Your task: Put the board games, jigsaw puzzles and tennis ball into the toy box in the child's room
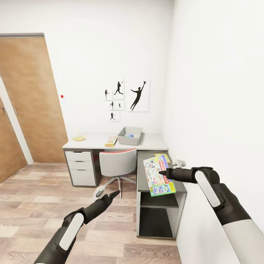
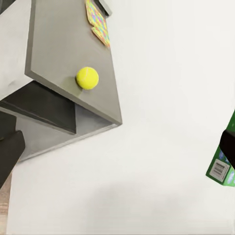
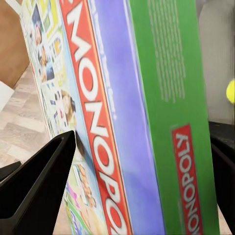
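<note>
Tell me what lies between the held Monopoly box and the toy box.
Head view: the Monopoly box in the right gripper hangs over the table wing; a jigsaw puzzle lies there, then bare tabletop up to the toy box.

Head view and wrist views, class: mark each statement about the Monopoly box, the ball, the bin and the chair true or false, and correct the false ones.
1. The right pincer is shut on the Monopoly box. True.
2. The tennis ball lies inside the grey bin. False: it sits on the dark grey wing of the desk, away from the bin.
3. The left pincer holds a puzzle. False: it is empty, over the floor.
4. The grey bin stands on the pale desk top below the wall pictures. True.
5. The chair lies tipped over. False: it stands upright at the desk.
</note>
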### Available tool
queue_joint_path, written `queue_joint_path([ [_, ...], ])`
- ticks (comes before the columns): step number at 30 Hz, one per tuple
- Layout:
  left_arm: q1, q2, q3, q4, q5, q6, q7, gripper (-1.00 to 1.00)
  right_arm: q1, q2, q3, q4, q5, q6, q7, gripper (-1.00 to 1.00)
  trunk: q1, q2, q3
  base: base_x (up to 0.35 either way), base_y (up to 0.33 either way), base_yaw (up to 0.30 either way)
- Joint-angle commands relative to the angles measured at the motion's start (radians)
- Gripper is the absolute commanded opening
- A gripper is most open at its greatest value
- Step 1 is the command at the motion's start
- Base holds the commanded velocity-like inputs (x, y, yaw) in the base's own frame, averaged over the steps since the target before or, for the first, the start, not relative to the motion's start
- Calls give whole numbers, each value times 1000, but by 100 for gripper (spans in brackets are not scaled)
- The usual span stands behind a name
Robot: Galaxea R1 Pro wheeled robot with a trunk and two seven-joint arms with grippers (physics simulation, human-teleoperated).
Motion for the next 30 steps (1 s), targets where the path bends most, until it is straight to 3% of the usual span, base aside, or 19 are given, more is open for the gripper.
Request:
queue_joint_path([
  [1,0,0,1,0,6,6,0,100,0,-1,0,-3,7,2,10,-100,1,-1,-1,333,-120,-42],
  [14,0,1,1,0,7,6,0,100,6,-1,-1,-15,7,5,10,-100,1,-1,-1,313,-106,-13],
  [30,0,1,2,0,7,8,0,100,11,-1,15,-54,9,6,10,-100,1,-1,-1,57,-14,-1],
])
